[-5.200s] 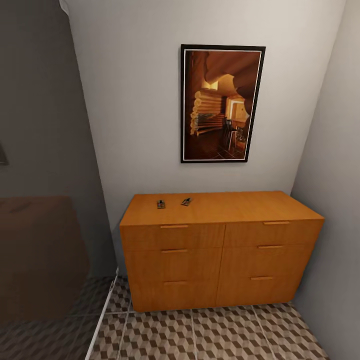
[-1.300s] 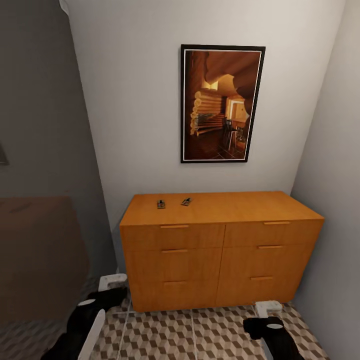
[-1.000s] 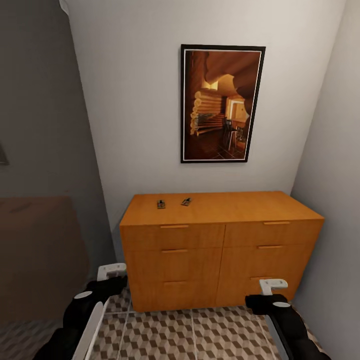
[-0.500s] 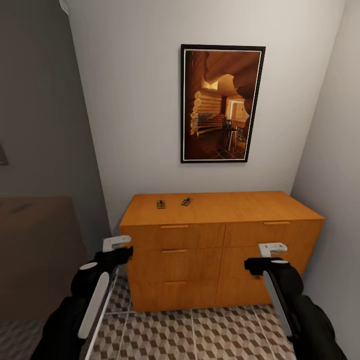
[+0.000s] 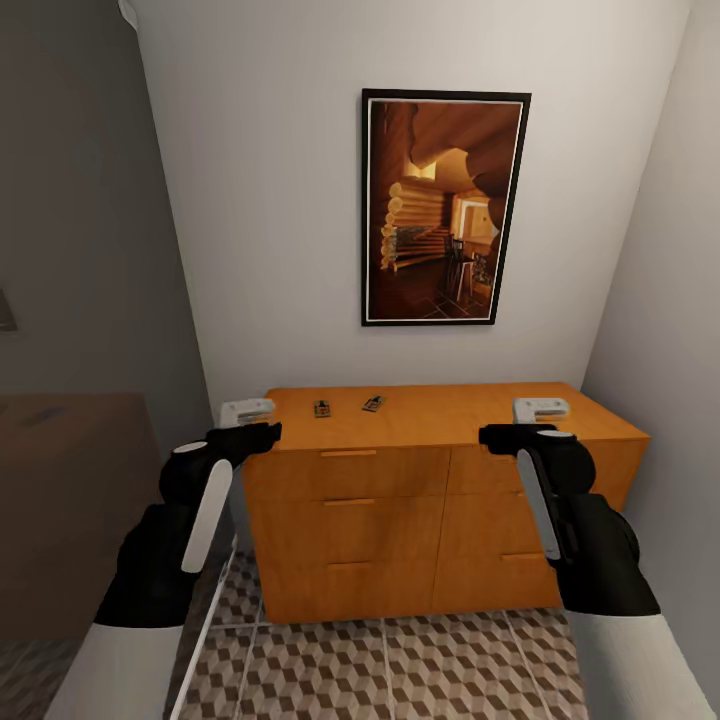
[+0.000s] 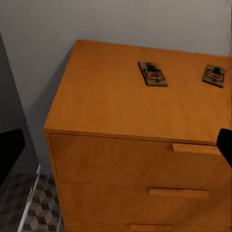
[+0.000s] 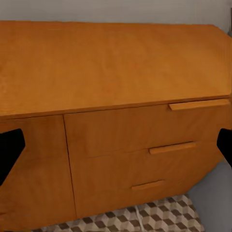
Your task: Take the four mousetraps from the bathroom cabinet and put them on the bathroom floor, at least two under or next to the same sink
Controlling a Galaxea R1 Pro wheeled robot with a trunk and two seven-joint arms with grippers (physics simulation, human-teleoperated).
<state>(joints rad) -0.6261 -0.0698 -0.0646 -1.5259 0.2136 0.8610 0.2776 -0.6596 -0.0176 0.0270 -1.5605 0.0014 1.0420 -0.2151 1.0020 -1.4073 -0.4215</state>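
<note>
The orange-brown cabinet (image 5: 440, 480) stands against the back wall with its drawers closed. Two small dark mousetraps (image 5: 322, 408) (image 5: 372, 403) lie on its flat top towards the left rear; in the left wrist view they are a nearer mousetrap (image 6: 152, 74) and a farther mousetrap (image 6: 214, 75). My left gripper (image 5: 265, 432) hovers open at the cabinet's front left corner, level with the top. Just in front of the top's right part, my right gripper (image 5: 495, 434) is open and empty, facing the cabinet front (image 7: 121, 135). The cube-patterned bathroom floor (image 5: 400, 660) lies below.
A framed picture (image 5: 445, 208) hangs above the cabinet. A grey wall (image 5: 670, 350) closes in right beside the cabinet's right end. On the left, a white threshold strip (image 5: 215, 610) borders a dim area with a brown block (image 5: 70, 500).
Both arms have risen from lower down to the height of the cabinet top. The camera, the cabinet and the two mousetraps have stayed put.
</note>
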